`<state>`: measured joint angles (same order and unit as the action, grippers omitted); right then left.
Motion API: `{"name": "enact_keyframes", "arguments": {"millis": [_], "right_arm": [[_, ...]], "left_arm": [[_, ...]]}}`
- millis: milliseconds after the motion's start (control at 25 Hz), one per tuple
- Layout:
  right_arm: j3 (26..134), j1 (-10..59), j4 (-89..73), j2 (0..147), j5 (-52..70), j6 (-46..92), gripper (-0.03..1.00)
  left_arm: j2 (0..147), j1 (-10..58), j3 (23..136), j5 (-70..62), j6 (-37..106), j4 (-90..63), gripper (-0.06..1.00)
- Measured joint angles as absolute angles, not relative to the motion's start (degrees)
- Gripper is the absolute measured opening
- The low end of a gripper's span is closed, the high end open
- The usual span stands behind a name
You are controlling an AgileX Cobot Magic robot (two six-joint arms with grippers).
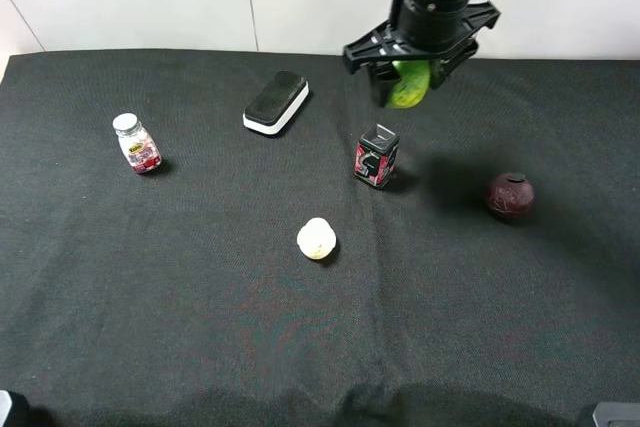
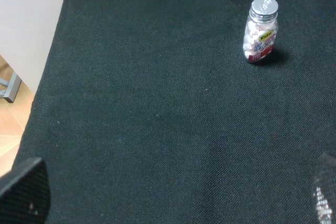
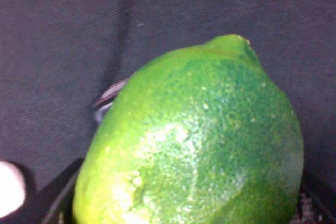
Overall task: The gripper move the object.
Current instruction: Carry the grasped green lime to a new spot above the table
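Note:
The bright green, mottled, egg-shaped object (image 1: 408,93) hangs in the air over the back of the black table, held between the short fingers of my right gripper (image 1: 412,75). It fills most of the right wrist view (image 3: 194,145). The right gripper's black cross-bar sits just above it, under the black cylindrical wrist. My left gripper (image 2: 173,195) is open and empty; only its two fingertips (image 2: 23,190) show, far apart, high over the cloth near the table's front left.
A red-and-black small box (image 1: 376,156) stands just in front of the held object. A maroon ball (image 1: 511,196) lies to the right, a pale ball (image 1: 317,238) in the middle, a black-and-white eraser (image 1: 276,102) at the back, and a pill bottle (image 1: 137,144) on the left.

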<state>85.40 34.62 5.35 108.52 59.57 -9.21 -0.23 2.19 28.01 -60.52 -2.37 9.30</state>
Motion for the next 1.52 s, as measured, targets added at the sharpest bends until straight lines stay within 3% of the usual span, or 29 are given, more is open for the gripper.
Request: {"name": "enact_keyframes", "arguments": {"millis": [400,880,1520], "right_arm": [[85.5,43.8,4.3,108.5,60.7,-10.9,0.49],[95.2,54.4,2.3,108.3,61.4,-12.5,0.49],[99.0,57.7,-1.5,113.4,60.3,-13.3,0.49]], "left_arm": [[-0.2,2.2,28.0,-60.5,-2.4,9.3,1.00],[-0.2,2.2,28.0,-60.5,-2.4,9.3,1.00],[-0.2,2.2,28.0,-60.5,-2.4,9.3,1.00]]}}
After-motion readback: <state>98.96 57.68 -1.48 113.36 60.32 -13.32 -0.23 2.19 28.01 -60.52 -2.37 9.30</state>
